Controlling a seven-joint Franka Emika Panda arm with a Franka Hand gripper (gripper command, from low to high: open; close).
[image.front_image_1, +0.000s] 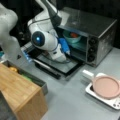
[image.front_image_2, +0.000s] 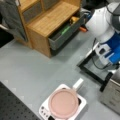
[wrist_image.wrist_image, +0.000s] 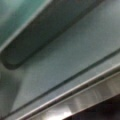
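While the gripper (image.front_image_1: 67, 51) reaches into one oven (image.front_image_1: 95, 32), its state is unclear; one bowl (image.front_image_1: 72, 37) inside.

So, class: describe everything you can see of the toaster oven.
The toaster oven is a boxy, metallic-looking appliance standing on the grey table. Its glass door lies folded down, open. Three dark knobs run down its front. Inside sits a teal bowl holding something red. The robot arm reaches into its opening; the gripper is visible.

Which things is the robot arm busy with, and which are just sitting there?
Busy with:
gripper, reaching into the oven
toaster oven, door open
teal bowl inside, something red in it

Just sitting:
pink pan on white stove
wooden shelf
grey drawer, open
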